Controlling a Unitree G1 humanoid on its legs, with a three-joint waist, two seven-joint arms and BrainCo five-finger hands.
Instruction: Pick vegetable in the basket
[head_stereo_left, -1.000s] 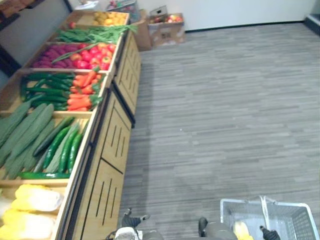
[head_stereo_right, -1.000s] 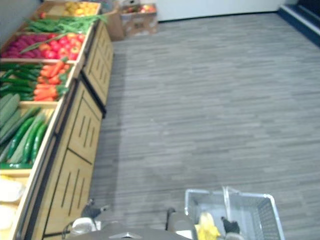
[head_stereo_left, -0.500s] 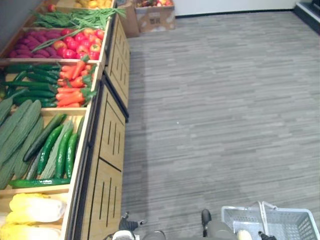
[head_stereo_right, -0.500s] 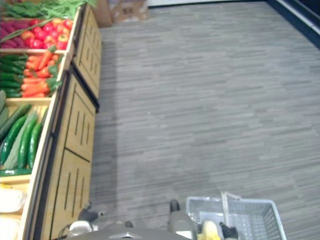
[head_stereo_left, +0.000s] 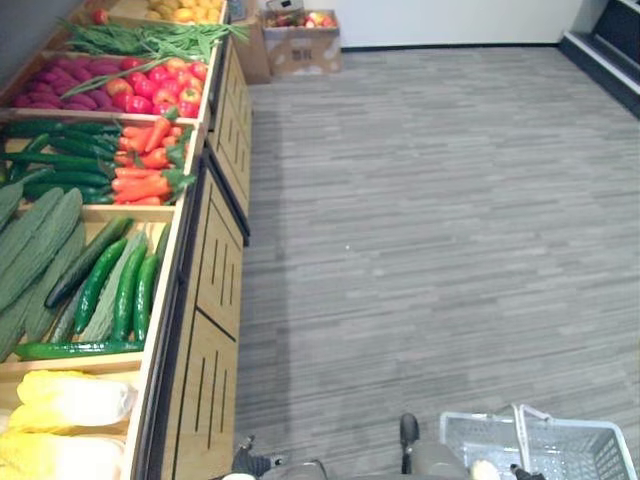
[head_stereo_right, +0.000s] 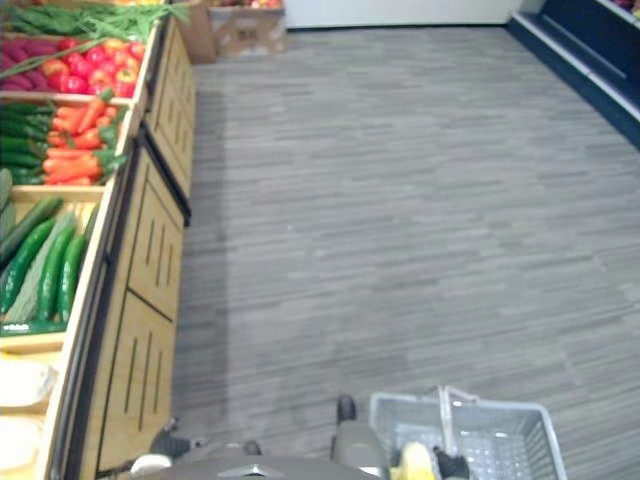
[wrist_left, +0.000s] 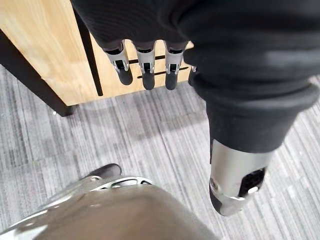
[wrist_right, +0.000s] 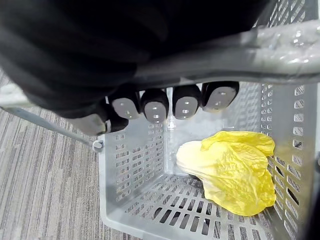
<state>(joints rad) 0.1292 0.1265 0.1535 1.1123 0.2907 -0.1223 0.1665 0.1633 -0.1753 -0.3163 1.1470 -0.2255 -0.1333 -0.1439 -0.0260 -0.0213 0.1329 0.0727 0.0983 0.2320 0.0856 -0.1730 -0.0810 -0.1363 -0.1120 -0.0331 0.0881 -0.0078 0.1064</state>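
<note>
A grey plastic basket (head_stereo_left: 480, 438) hangs at my lower right above the floor. My right hand (wrist_right: 170, 102) is shut on its handle (wrist_right: 260, 50), fingers curled round the bar. In the basket lies a yellow leafy cabbage (wrist_right: 232, 172), whose tip shows in the left eye view (head_stereo_left: 484, 469). My left hand (wrist_left: 145, 65) hangs open with straight fingers beside the wooden stand's front, holding nothing; it shows at the bottom of the left eye view (head_stereo_left: 245, 464).
A wooden produce stand (head_stereo_left: 215, 290) runs along my left with bins of yellow cabbages (head_stereo_left: 70, 400), cucumbers (head_stereo_left: 120, 290), carrots (head_stereo_left: 150, 165), tomatoes (head_stereo_left: 165, 85) and green beans (head_stereo_left: 150, 40). Cardboard boxes (head_stereo_left: 300, 40) stand at the far end. Grey plank floor (head_stereo_left: 430, 220) spreads to the right.
The whole picture has shifted, so the camera moved; the stand now sits further left and the basket lower. Both hands keep their states, the basket still hanging from the right one.
</note>
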